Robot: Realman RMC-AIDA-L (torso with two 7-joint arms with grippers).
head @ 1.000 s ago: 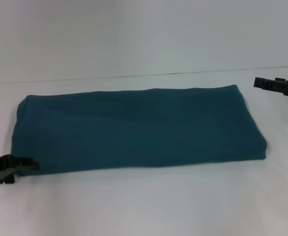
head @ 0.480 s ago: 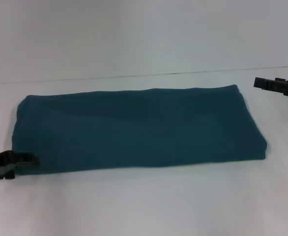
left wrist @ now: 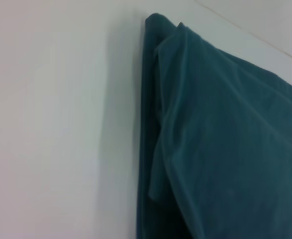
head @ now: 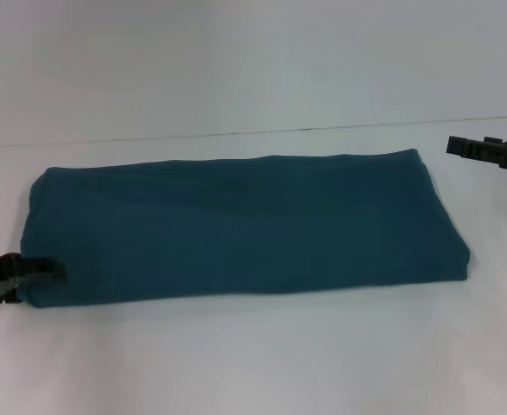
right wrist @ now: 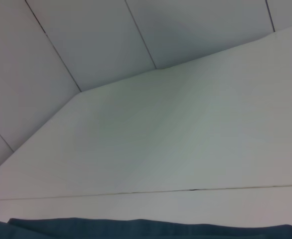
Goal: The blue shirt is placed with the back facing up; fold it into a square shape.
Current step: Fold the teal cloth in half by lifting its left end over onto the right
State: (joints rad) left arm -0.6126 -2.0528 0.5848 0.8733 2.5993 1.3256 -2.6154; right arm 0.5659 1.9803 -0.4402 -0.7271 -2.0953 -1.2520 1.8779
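Shirt: the blue shirt [head: 236, 226] lay folded into a long band on the white table [head: 253, 363], across the middle of the head view.
Long axis: it ran left to right across the frame, the right end sitting slightly higher and farther than the left.
Left gripper: the left gripper [head: 50, 269] sat at the lower left of the frame, its tips touching the shirt's near left corner; whether it pinched cloth could not be told.
Right gripper: the right gripper [head: 455, 144] hung at the right edge, above and apart from the shirt's far right corner; its opening could not be told.
Change: the left gripper had risen a little along the corner since a second before; the shirt and right gripper had stayed put.
Left wrist view: it showed stacked layers and a loose fold at the shirt's edge [left wrist: 158, 149], unseen from the head.
Right wrist view: only a thin strip of the shirt [right wrist: 146, 230] showed at the bottom of the frame, below wall panels [right wrist: 86, 40].
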